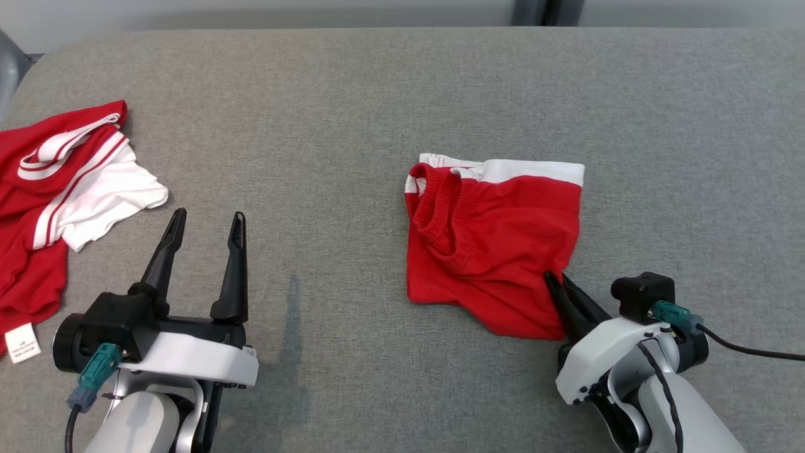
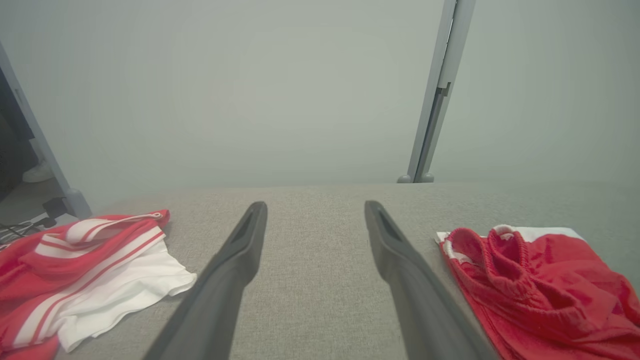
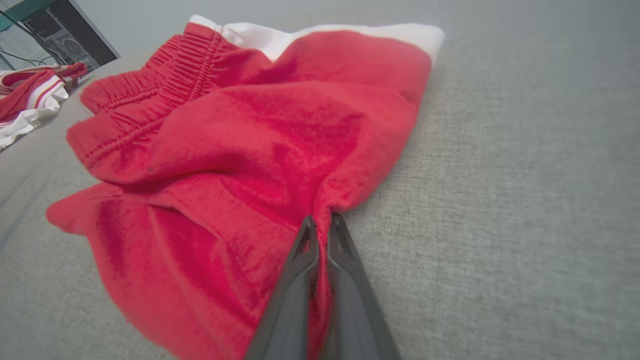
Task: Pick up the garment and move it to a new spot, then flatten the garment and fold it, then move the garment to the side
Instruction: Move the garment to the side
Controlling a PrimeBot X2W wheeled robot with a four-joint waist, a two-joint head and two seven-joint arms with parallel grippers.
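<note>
On the grey table [image 1: 377,94], as seen from the head, the red shorts [image 1: 497,245] lie a bit right of the middle. They are folded over, with a white strip along the far edge and the stretchy waist band bunched at the left. The right hand [image 1: 560,283] is at the near right corner of the shorts. Its two fingers are pressed together on the cloth there. The left hand [image 1: 209,216] is well apart from the shorts, low at the left, with its fingers spread wide and nothing between them. A pile of red and white clothes [image 1: 56,189] lies at the far left edge.

From the left wrist, the left hand [image 2: 315,206] has its fingers wide apart over bare table. The red shorts [image 2: 540,290] are off to the right and the pile of red and white clothes [image 2: 90,270] to the left.

From the right wrist, the right hand [image 3: 320,220] has its fingers shut tight on a pinch of the red shorts [image 3: 250,150]. The cloth puckers at the tips. The shorts lie on the table.
</note>
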